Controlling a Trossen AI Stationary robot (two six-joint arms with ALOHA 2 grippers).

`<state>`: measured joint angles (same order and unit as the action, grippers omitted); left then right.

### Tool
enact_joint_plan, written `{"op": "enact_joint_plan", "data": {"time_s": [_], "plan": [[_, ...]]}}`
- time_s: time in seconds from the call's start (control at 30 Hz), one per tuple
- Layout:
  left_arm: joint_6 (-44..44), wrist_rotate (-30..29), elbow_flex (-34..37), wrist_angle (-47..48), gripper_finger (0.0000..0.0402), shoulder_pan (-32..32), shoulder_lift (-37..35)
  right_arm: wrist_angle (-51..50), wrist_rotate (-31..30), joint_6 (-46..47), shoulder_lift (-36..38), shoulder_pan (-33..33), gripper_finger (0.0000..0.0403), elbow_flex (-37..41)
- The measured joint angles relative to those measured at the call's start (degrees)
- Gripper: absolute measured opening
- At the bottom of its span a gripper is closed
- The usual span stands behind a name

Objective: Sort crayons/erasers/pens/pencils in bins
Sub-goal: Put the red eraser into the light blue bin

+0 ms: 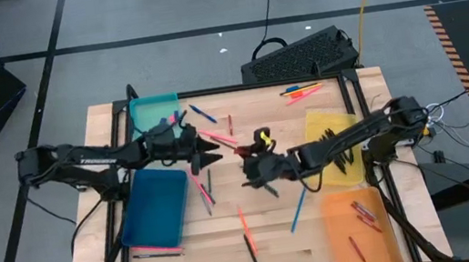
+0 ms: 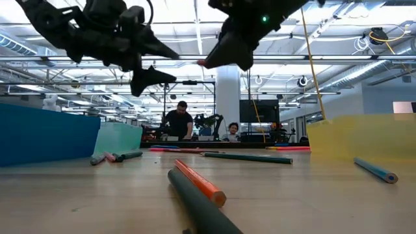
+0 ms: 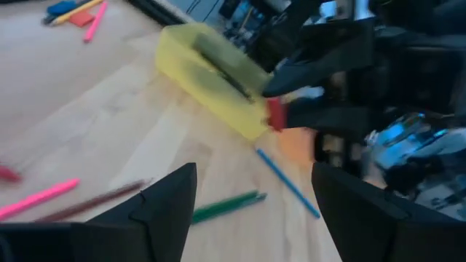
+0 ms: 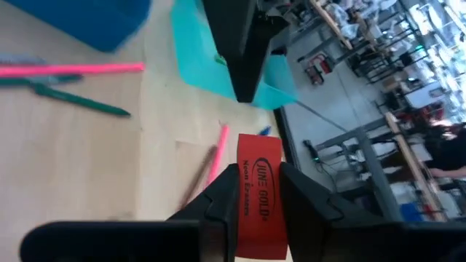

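Right wrist view, red eraser pinched, teal bin beyond

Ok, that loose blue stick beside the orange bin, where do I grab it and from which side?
Grip the blue stick at mid-length from above, closing across its width: it lies flat, clear of the orange bin. Use the open left hand; the right hand holds a red eraser.

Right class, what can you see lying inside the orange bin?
Inside the orange bin lie a few short red crayons, one apart nearer the table's front edge. Nothing covers the bin; their exact count is unclear.
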<state>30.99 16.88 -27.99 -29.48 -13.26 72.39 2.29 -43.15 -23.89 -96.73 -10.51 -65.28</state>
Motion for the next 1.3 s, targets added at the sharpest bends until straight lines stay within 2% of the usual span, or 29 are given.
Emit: {"op": "enact_joint_plan", "data": {"time_s": [0.47,0.63,0.7,0.87,0.93,1.03,1.3], "plan": [[9.5,1.1,0.0,-21.1,0.0273,-0.9,10.5,2.8,4.1,-13.1,0.0,2.4,0.0075,1.7],[9.7,0.4,-0.1,-21.7,0.0273,-0.9,12.2,7.9,5.3,-17.5,0.0,3.4,0.0075,1.7],[8.5,-0.4,-0.1,-21.8,0.0273,-0.9,12.5,9.8,7.3,-17.7,0.0,3.7,0.0075,1.7],[6.5,-3.0,-0.1,-21.8,0.027,-0.5,12.5,11.5,7.7,-17.6,0.0,4.0,0.0075,1.7],[6.2,-3.3,-0.1,-21.8,0.0255,-0.4,12.5,11.7,9.6,-17.4,0.0,4.0,0.0075,1.7],[5.0,-3.1,-0.2,-22.1,0.0211,-0.1,12.5,12.7,9.9,-17.3,-0.1,3.9,0.0075,1.7],[-0.9,-4.6,-0.4,-25.3,0.005,2.3,12.5,13.4,10.5,-15.8,0.0,3.8,0.0075,1.7]]}}
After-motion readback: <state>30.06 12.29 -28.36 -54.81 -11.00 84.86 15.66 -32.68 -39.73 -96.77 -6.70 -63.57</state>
